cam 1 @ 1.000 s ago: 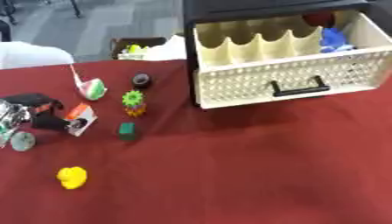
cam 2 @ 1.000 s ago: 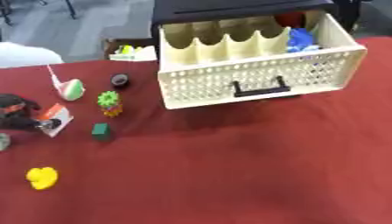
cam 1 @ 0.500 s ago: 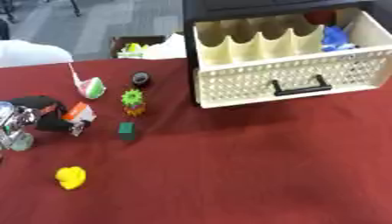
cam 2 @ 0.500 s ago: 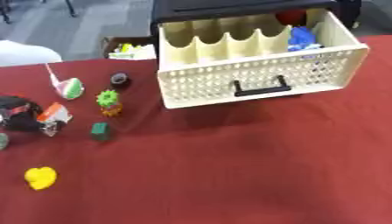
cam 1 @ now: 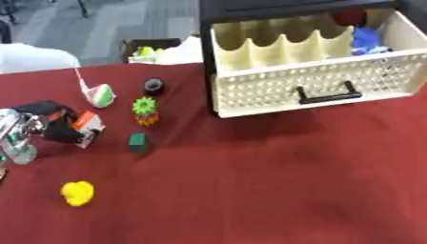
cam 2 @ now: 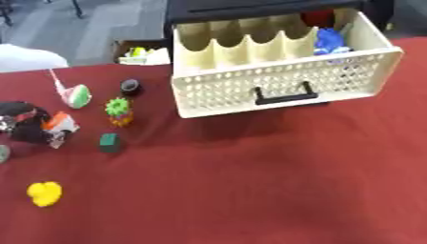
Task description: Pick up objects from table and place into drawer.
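The left hand (cam 1: 18, 136) is sitting at the 9 o'clock edge of the left eye view, showing about as much of itself as a second ago. Its fingers are pressing against a black, white and orange object (cam 1: 68, 127), but whether they are curling round it cannot be told. That object is lying at about 9 o'clock, almost where it lay a second ago, so no lift is yet under way. The right hand is appearing in neither view.

The other loose pieces are sitting unmoved at 9 to 10 o'clock of centre: a green and white cone-like piece (cam 1: 98, 94), a dark round piece (cam 1: 153, 86), a green spiky piece (cam 1: 145, 107), a green block (cam 1: 137, 141) and, toward 8 o'clock, a yellow piece (cam 1: 77, 193). The cream drawer (cam 1: 309, 86) is standing pulled out at 1 o'clock, already holding a blue item (cam 1: 367, 42) and a red one (cam 1: 350, 16).

A dark red cloth (cam 1: 275, 190) is covering the table. Grey flooring (cam 1: 142, 19) is running behind it at 11 o'clock.
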